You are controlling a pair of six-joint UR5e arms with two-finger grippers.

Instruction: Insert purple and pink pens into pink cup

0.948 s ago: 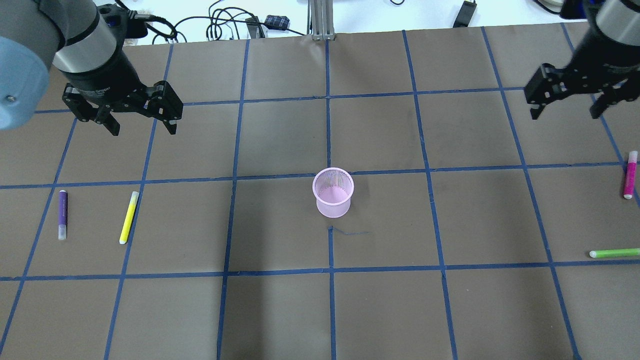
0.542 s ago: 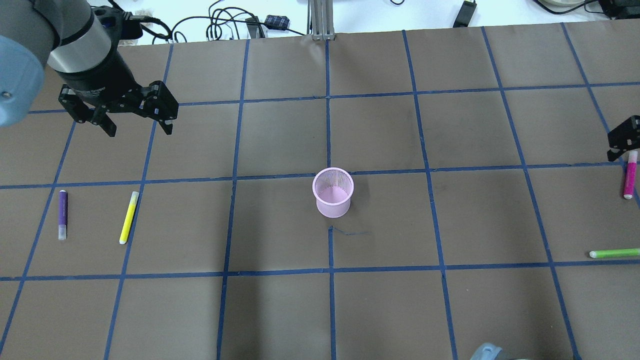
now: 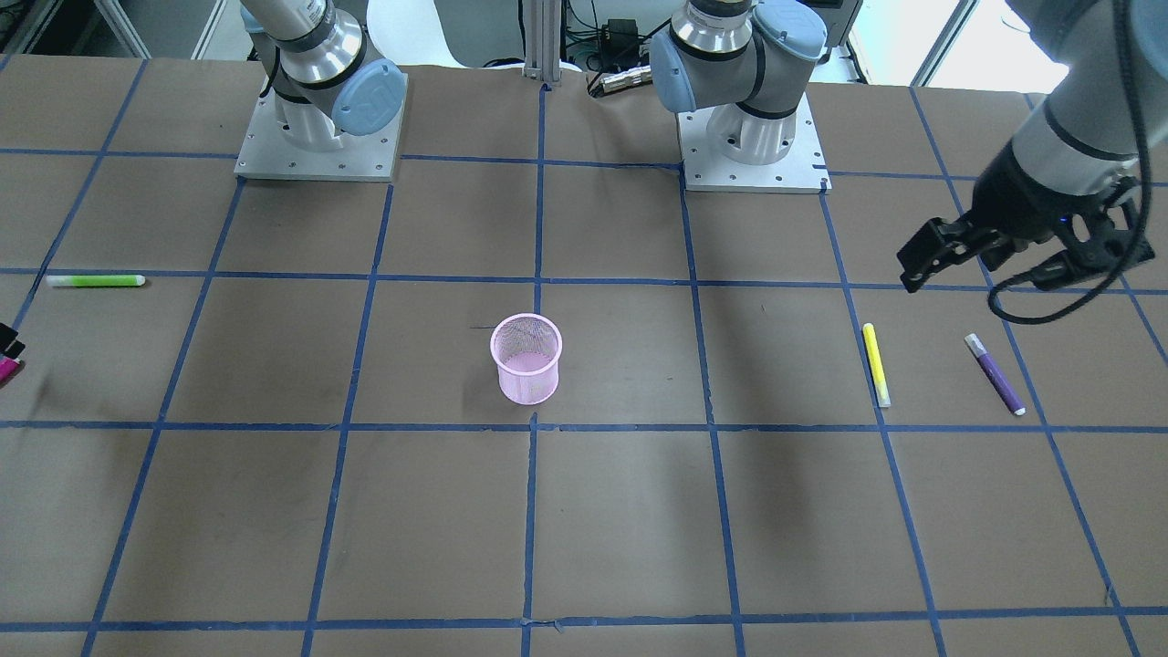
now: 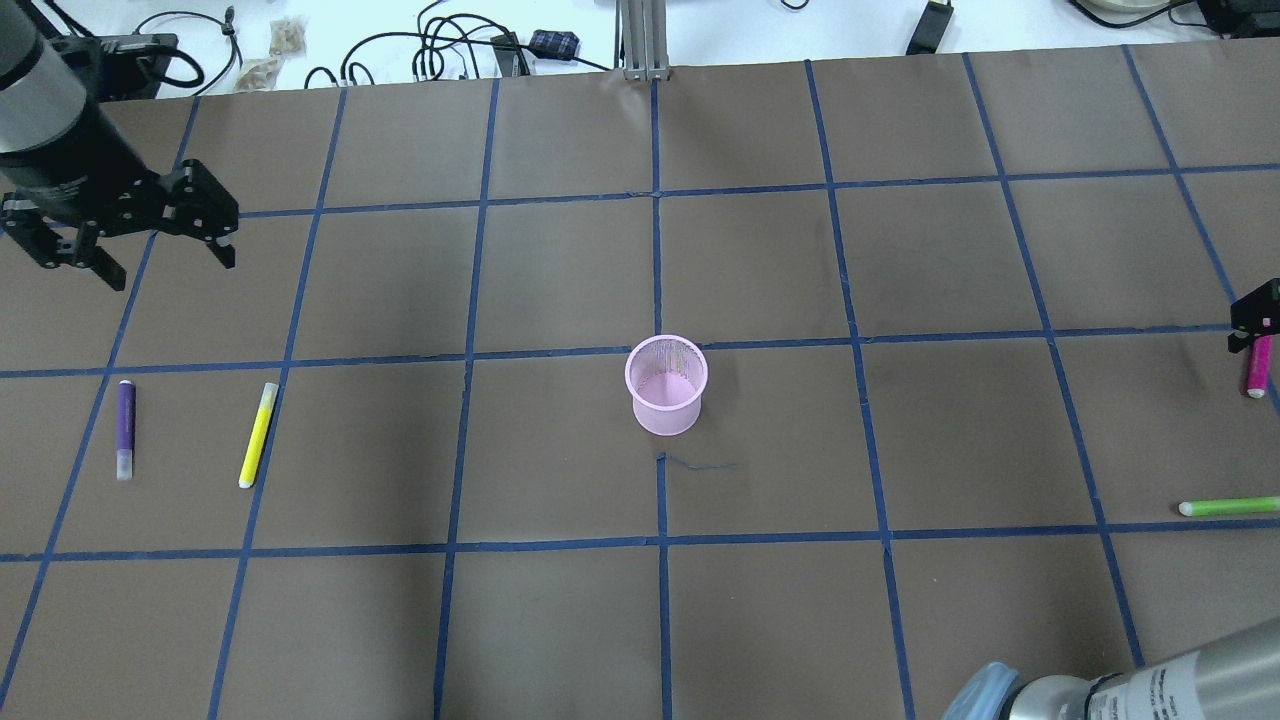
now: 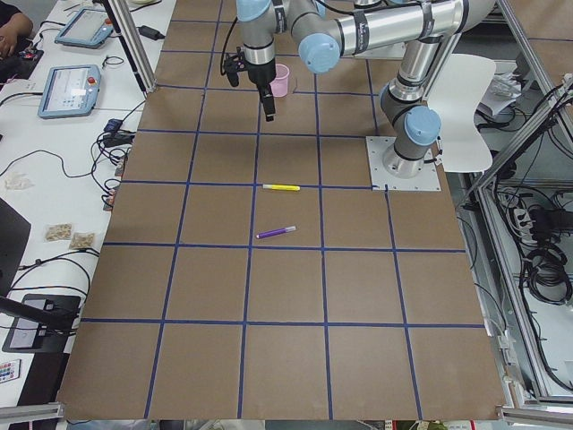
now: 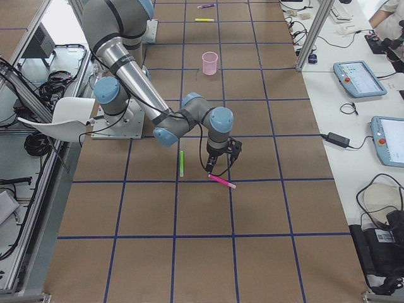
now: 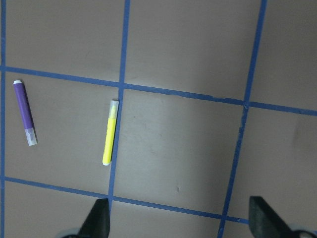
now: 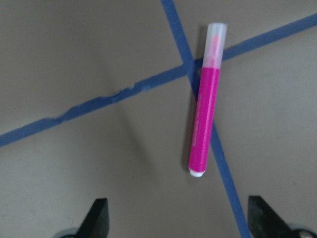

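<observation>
The pink mesh cup (image 4: 666,385) stands upright and empty at the table's middle. The purple pen (image 4: 125,428) lies at the left, also in the left wrist view (image 7: 25,113). My left gripper (image 4: 170,268) is open and empty, raised above the table behind the purple pen. The pink pen (image 4: 1257,366) lies at the right edge on a blue tape line. My right gripper (image 8: 181,220) is open just above the pink pen (image 8: 205,101), not touching it; in the overhead view it is mostly cut off by the frame edge.
A yellow pen (image 4: 257,434) lies right of the purple pen. A green pen (image 4: 1228,506) lies near the right edge, in front of the pink pen. My right arm's elbow (image 4: 1100,690) juts in at the bottom right. Cables (image 4: 450,50) lie beyond the far edge.
My left gripper has moved left, still open. My right gripper has swung from the far right back down to the pink pen at the right edge.
</observation>
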